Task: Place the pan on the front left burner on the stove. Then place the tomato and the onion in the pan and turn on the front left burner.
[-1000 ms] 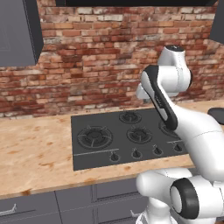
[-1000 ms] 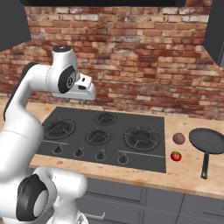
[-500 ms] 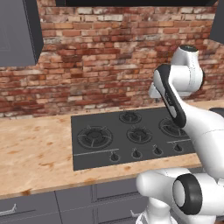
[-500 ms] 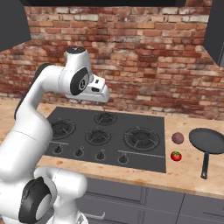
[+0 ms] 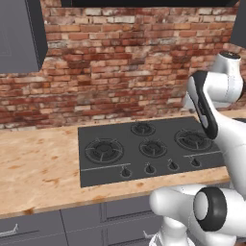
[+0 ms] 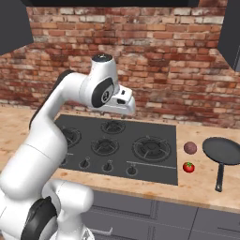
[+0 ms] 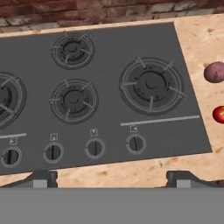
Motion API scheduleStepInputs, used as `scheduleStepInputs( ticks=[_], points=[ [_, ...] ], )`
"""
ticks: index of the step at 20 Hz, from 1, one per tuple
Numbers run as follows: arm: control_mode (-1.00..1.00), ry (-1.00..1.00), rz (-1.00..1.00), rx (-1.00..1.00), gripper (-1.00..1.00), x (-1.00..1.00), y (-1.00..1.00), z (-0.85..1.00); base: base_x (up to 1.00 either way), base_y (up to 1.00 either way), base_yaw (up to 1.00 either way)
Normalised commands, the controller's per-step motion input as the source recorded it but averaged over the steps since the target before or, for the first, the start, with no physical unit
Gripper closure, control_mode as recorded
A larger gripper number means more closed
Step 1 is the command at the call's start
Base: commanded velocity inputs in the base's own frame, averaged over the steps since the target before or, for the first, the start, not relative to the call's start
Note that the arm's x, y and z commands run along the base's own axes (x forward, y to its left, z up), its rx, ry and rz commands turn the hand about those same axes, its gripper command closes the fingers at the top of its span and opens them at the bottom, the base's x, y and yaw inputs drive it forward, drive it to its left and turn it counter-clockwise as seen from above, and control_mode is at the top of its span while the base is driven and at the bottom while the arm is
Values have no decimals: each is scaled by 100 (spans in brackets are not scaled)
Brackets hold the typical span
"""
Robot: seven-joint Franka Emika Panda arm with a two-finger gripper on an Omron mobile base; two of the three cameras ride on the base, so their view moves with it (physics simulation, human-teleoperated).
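open gripper (image 7: 112, 177) above the stove (image 7: 39, 111), pan (image 6: 224, 151) beside it

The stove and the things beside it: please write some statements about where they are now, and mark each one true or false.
1. The pan sits on the counter, off the stove. True.
2. The tomato lies inside the pan. False: it lies on the counter between stove and pan.
3. The onion lies farther back than the tomato. True.
4. The claw holds the tomato. False: it is open and empty, above the stove.
5. A pot stands on the largest burner. False: that burner is bare.
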Motion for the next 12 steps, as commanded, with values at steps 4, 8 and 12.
scheduleStepInputs(
  ticks=[4,8,12],
  points=[
    [-100,0,-2,0,-100,-19,-61,-8,0,0,0],
    [-100,0,-6,0,-100,-16,-65,-5,0,0,0],
    [-100,0,-7,0,-100,-5,-72,-4,0,0,0]
  ],
)
